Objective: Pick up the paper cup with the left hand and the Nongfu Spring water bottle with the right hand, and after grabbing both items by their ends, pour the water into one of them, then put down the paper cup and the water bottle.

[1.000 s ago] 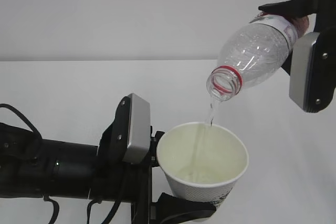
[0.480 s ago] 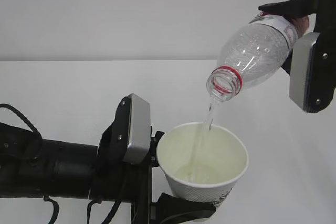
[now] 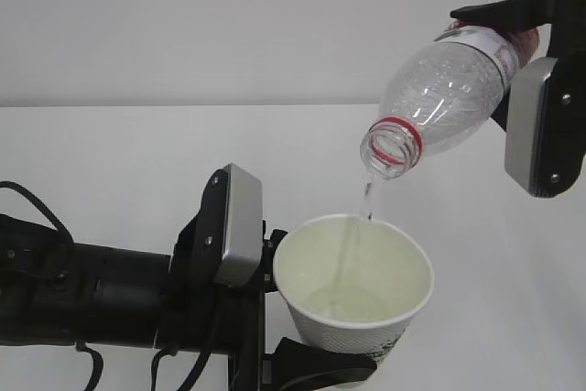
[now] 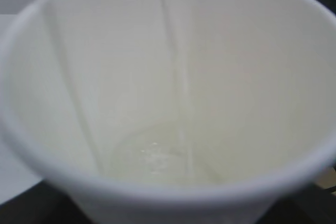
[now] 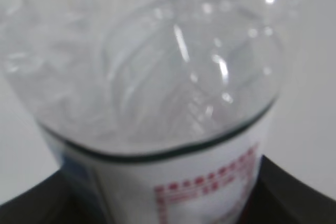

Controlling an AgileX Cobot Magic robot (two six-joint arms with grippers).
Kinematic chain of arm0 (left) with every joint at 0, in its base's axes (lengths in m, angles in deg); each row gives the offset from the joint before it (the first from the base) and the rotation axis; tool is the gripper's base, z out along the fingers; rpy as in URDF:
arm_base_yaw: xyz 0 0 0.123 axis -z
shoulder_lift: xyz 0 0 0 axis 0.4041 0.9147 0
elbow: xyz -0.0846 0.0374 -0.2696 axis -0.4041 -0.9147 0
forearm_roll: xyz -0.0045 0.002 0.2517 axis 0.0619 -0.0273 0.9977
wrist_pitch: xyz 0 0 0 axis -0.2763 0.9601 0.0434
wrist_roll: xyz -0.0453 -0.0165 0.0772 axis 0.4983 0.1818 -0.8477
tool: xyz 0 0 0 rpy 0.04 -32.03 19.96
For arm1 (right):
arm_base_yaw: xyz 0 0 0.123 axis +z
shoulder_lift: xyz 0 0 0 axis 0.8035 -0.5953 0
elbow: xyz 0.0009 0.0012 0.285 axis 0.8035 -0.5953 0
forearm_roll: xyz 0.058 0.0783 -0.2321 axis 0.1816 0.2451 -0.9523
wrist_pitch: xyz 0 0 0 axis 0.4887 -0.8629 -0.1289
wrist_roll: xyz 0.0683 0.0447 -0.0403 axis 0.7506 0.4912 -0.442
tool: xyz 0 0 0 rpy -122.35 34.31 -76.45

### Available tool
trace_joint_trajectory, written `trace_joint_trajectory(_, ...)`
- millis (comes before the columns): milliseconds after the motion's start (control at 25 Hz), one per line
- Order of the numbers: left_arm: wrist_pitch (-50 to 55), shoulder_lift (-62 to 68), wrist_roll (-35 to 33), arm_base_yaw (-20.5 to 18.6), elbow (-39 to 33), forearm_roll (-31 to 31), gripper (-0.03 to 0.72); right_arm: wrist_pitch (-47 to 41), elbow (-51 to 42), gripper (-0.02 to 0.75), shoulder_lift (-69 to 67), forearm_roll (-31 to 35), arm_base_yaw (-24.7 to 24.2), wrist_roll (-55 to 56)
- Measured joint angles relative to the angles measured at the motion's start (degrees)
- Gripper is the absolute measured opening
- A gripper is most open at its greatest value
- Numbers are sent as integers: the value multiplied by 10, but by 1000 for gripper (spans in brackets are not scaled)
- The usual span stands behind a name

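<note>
The white paper cup [image 3: 352, 286] stands upright at lower centre, held low on its wall by my left gripper [image 3: 320, 313], which is shut on it; one black finger [image 3: 320, 368] shows under it. Above right, the Nongfu Spring water bottle [image 3: 449, 89] tilts mouth-down, red neck ring towards the cup, with my right gripper [image 3: 515, 61] shut on its labelled end. A thin stream of water [image 3: 366, 199] falls from the mouth into the cup. The left wrist view shows the cup's cream inside [image 4: 105, 77], the stream [image 4: 178, 77] and a shallow pool [image 4: 157, 153]. The right wrist view shows the bottle [image 5: 157, 66] and its label [image 5: 210, 182].
The white table [image 3: 110, 144] stretches behind both arms to a plain pale wall [image 3: 229, 16]. My left arm's black body and cables [image 3: 82, 295] fill the lower left. The grey plate of the right hand [image 3: 536, 125] hangs at the right edge.
The bottle and cup have held their places. Water has kept running from the bottle into the cup.
</note>
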Motion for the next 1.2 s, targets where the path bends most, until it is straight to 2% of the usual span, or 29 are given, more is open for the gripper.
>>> trace_joint_trajectory(960, -12, 0, 0, 0, 0, 5, 543, 0, 0, 485, 0, 0, 0, -11)
trace_joint_trajectory(1200, -14, 0, 0, 0, 0, 25, 543, 0, 0, 485, 0, 0, 0, -11)
